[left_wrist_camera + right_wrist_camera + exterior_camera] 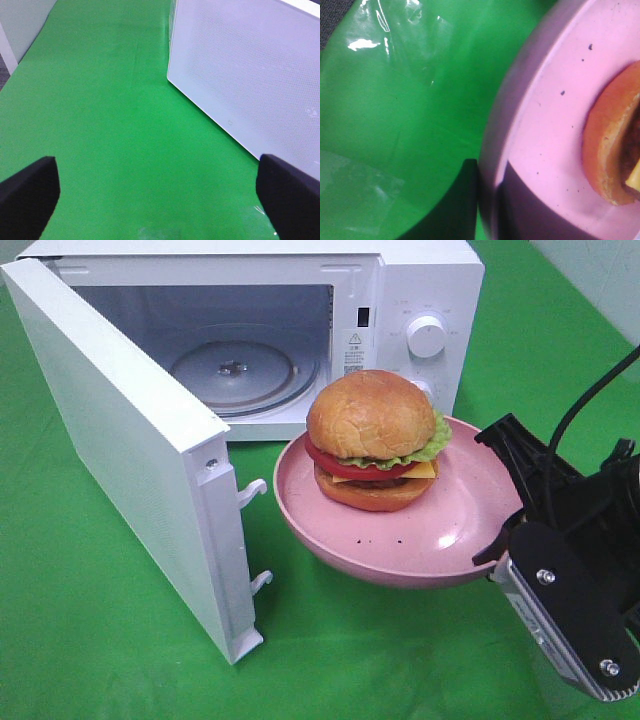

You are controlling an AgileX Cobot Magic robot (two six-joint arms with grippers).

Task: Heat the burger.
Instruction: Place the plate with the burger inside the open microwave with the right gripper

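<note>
Green table [100,660]; microwave [420,290] open. Right tool [508,502] clenched on plate [440,530], burger [372,440] aloft, not yet inside. Left tool [159,197] released, empty.

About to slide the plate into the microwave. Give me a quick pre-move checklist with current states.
1. The microwave door is swung wide open: ok.
2. Cavity holds only the glass turntable: ok.
3. The right gripper is shut on the rim of the pink plate: ok.
4. The burger sits upright on the plate, layers stacked: ok.
5. The left gripper is open and empty, outside the door: ok.
6. Plate clears the cavity opening: cannot tell.
</note>
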